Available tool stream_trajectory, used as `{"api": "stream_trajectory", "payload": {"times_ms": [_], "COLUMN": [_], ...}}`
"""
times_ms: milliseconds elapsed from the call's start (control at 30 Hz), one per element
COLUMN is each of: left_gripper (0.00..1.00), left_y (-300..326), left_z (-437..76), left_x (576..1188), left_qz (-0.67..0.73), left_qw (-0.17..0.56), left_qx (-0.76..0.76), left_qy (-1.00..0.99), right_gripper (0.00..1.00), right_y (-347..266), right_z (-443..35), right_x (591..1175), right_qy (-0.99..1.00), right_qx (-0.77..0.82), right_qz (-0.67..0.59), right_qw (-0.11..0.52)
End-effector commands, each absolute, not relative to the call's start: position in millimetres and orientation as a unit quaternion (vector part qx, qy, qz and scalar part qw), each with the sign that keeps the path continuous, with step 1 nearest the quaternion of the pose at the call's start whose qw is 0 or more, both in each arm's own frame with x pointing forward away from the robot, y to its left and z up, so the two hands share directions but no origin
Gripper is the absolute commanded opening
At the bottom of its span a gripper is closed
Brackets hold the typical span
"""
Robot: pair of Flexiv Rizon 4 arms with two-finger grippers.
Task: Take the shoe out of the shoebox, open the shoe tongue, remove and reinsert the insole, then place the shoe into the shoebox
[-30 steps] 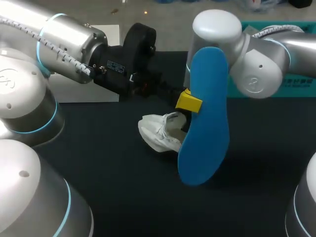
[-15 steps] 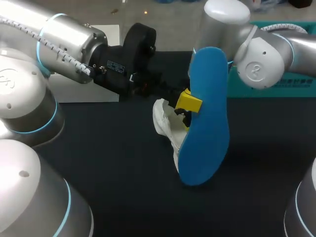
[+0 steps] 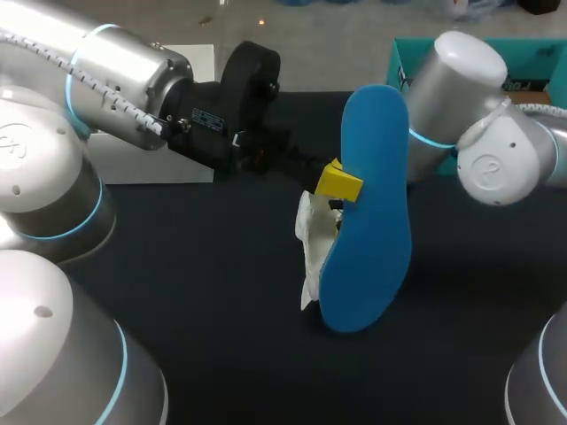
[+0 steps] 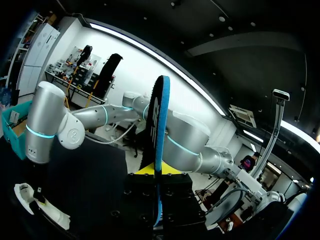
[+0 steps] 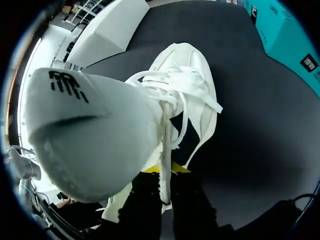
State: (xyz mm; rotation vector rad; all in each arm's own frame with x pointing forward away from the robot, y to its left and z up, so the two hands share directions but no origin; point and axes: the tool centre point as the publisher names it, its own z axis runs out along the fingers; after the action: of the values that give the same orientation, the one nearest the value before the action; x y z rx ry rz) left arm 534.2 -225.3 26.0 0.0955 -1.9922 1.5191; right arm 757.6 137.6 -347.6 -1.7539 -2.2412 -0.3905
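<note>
My left gripper (image 3: 339, 183) is shut on the blue insole (image 3: 368, 212) and holds it upright above the table's middle. Seen from the left wrist, the insole (image 4: 159, 130) stands edge-on between the yellow tips of that gripper (image 4: 156, 172). The white shoe (image 3: 312, 241) hangs beyond the insole, low over the table and roughly level. My right gripper (image 5: 165, 176) is shut on the shoe (image 5: 187, 85) at its lacing, with the big tongue (image 5: 85, 125) folded out towards the camera. From the head camera the right gripper is hidden behind the insole. The teal shoebox (image 3: 532, 53) stands at the back right.
A white box lid (image 3: 151, 159) lies at the back left, under my left arm. My right arm's elbow (image 3: 496, 159) hangs over the table in front of the shoebox. The black table top (image 3: 221, 336) is bare in front of the shoe.
My right arm has swung out to the right, uncovering the shoebox. The shoe has been turned around, staying roughly level, closer behind the insole. The left arm and insole kept still.
</note>
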Motion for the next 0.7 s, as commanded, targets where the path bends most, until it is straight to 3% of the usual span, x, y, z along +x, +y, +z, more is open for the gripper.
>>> {"api": "stream_trajectory", "payload": {"times_ms": [33, 700], "left_gripper": [0.00, 0.00], "left_y": [-225, -225], "left_z": [25, 25], "left_x": [534, 534], "left_qz": [0.576, 0.576], "left_qw": [0.312, 0.312], "left_qx": [0.036, 0.036], "left_qy": [-0.755, -0.755], "right_gripper": [0.00, 0.00], "right_y": [136, 135], "right_z": [-351, -377], "right_x": [754, 767], "right_qy": [-0.776, -0.790], "right_qx": [-0.600, -0.588], "right_qz": [-0.147, -0.145], "right_qw": [0.123, 0.094]}}
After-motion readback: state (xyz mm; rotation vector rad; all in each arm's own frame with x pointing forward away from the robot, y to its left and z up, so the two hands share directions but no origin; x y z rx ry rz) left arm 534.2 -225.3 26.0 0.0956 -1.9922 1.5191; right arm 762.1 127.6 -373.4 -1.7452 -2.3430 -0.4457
